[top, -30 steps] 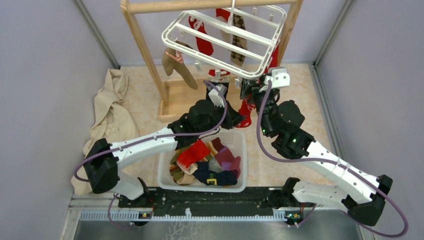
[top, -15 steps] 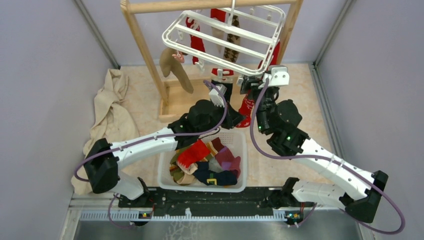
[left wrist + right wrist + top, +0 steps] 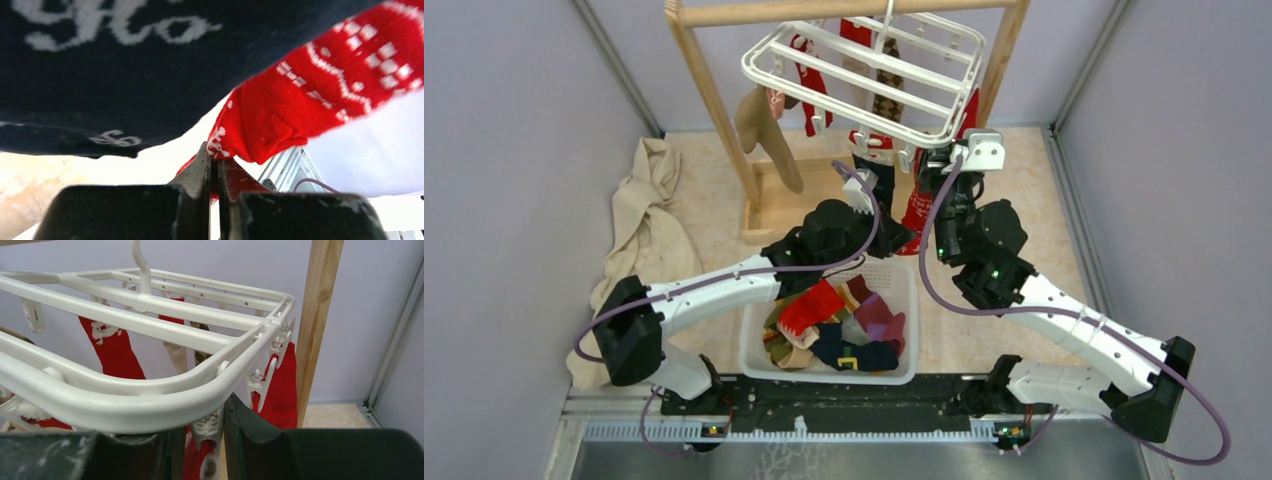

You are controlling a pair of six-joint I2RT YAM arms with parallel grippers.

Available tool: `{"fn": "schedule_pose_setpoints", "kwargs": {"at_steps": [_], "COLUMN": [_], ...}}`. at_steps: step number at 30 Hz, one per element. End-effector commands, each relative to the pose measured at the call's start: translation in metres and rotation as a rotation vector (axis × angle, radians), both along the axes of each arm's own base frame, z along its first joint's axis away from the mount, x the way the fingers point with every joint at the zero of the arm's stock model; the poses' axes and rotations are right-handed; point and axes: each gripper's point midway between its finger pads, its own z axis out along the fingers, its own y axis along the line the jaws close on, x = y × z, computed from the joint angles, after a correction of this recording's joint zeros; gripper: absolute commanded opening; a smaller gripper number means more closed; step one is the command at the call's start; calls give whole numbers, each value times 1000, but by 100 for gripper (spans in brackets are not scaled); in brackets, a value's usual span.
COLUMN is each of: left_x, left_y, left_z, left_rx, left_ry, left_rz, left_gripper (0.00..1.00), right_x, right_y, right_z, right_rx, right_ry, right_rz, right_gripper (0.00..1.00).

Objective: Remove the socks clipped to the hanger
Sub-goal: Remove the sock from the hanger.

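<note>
**Two claws on one red sock and its clip**

The hanger (image 3: 150, 305) hung by its hook from the wooden frame (image 3: 714, 100) at the back of the worktop (image 3: 1024, 170), tilted, with its near right corner lowest. That corner was where both arms met, and the split looked deliberate: one claw to hold the cloth, the other to work the peg.

The left claw (image 3: 215, 175) was pinched tight on the toe of the red sock (image 3: 310, 100), which had a white pattern and hung from that corner. Holding it low probably kept the sock taut, so it would come away once freed. A dark sock (image 3: 125, 75) with white lettering hung just beside it, not gripped.

The right claw (image 3: 202, 432) was raised under the hanger's rim, its jaws narrow, with a clip (image 3: 210, 422) standing between them. I could not tell whether they were already squeezing it.

The basket (image 3: 824, 379) sat between the arm bases, directly under the work, likely so that freed socks had a short way to fall.

Counted in the overhead view:
- One hanger, one frame, one basket, and one beige cloth (image 3: 639, 230) heaped at the left.
- About seven socks clipped on: the tan sock (image 3: 769, 135), one argyle, the dark one, and roughly four red.
- A tangled heap of socks in the basket, too overlapped to count.
</note>
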Motion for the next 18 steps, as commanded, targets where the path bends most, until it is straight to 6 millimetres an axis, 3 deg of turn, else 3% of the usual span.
{"fn": "schedule_pose_setpoints", "kwargs": {"at_steps": [1, 6, 18], "left_x": [0, 0, -19], "left_y": [-6, -5, 19], "left_z": [7, 9, 33], "left_rx": [-7, -8, -36], "left_ry": [-20, -21, -28], "left_rz": [-9, -8, -24], "left_gripper": [6, 6, 7], "right_x": [-6, -7, -11], "right_y": [-7, -3, -1], "right_z": [25, 22, 12], "right_rx": [68, 58, 54], "right_ry": [-67, -55, -23], "right_rz": [11, 37, 78], "right_gripper": [23, 0, 0]}}
